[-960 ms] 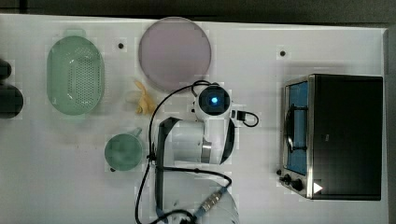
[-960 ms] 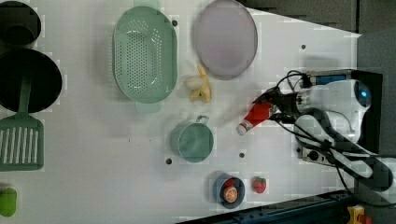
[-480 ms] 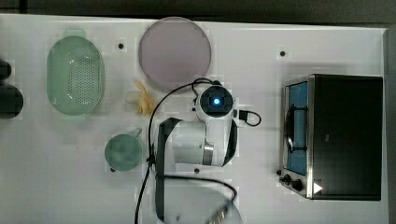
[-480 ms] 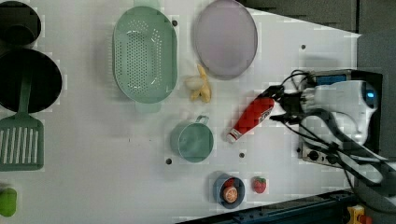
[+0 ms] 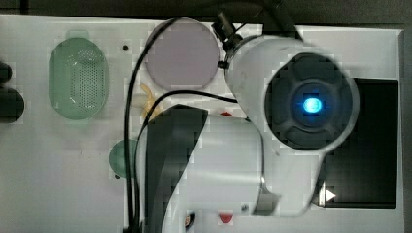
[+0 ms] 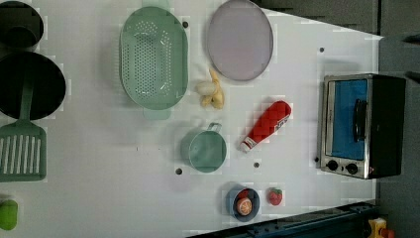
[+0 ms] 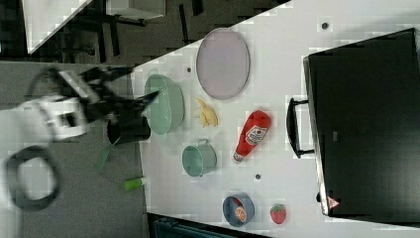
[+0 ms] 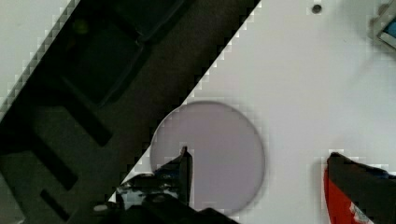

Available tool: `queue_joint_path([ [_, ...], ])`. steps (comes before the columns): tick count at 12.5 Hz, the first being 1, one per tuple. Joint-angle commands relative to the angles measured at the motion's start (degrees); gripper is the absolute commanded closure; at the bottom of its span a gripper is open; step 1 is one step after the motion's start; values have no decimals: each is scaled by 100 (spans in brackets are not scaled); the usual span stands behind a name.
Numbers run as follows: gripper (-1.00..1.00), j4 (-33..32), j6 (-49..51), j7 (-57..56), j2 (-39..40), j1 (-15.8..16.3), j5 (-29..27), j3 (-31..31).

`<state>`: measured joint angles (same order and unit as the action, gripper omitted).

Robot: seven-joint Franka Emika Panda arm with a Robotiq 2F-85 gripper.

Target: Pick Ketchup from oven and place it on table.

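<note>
The Ketchup (image 6: 265, 126), a red squeeze bottle with a white cap, lies on its side on the white table (image 6: 297, 69) between the green cup and the oven (image 6: 364, 126). It also shows in the right view as the Ketchup (image 7: 252, 133). The oven door is closed. My gripper (image 8: 259, 154) is open, high above the table, with nothing between its fingers. One dark finger (image 8: 183, 172) hangs over the lilac plate (image 8: 219, 154), the other finger (image 8: 359, 182) over a red piece of the bottle (image 8: 335, 201). The arm (image 5: 272, 145) looms large close under the top camera.
A green colander (image 6: 153, 59), lilac plate (image 6: 240, 39), banana (image 6: 210, 94) and green cup (image 6: 203, 148) lie across the table. A blue bowl (image 6: 242, 202) and strawberry (image 6: 275, 196) sit near the front edge. A black pan (image 6: 29, 84) and green spatula (image 6: 22, 153) are at the left view's left.
The gripper held the Ketchup just above the table; now the bottle lies free on the tabletop. The arm has lifted far up toward the top camera and left the left view.
</note>
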<state>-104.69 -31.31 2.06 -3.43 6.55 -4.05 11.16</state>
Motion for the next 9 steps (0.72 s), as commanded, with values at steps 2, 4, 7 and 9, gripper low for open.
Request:
queue_joint_path([
  [2, -100, 471, 1501, 333, 274, 45, 576, -136],
  [4, -100, 788, 2572, 795, 236, 49, 540, -162],
  [7, -100, 1075, 3216, 877, 229, 59, 538, -174],
  [9, -100, 1097, 3013, 877, 234, 61, 539, -175],
])
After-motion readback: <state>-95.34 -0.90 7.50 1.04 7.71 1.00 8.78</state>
